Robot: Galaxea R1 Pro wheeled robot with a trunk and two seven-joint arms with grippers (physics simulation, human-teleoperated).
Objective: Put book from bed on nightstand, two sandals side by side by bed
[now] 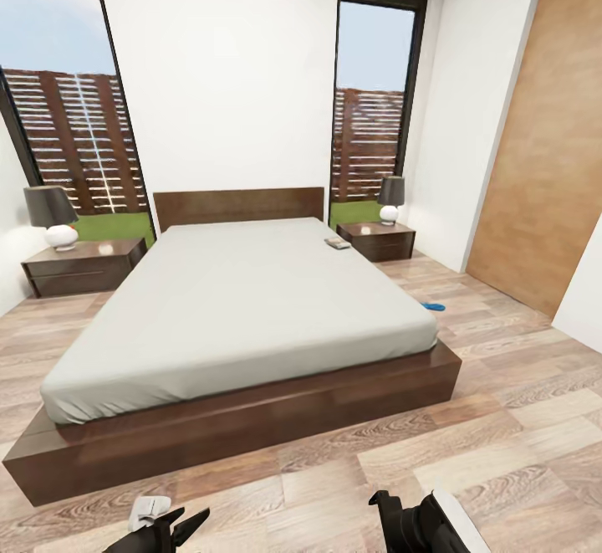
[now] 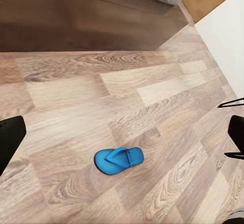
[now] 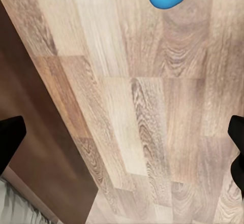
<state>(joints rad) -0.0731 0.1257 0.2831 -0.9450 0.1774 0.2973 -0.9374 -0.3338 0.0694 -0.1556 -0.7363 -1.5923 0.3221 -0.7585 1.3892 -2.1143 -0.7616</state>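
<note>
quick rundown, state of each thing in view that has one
book: lying flat on the mattress, near the headboard corner
bed: mattress bare apart from the book
sandal: flat on the wood floor, strap side up
second sandal: on the floor beside the bed, partly hidden by the mattress corner
nightstands: drawers closed, a lamp on each
left gripper: open, empty
right gripper: open, empty
</note>
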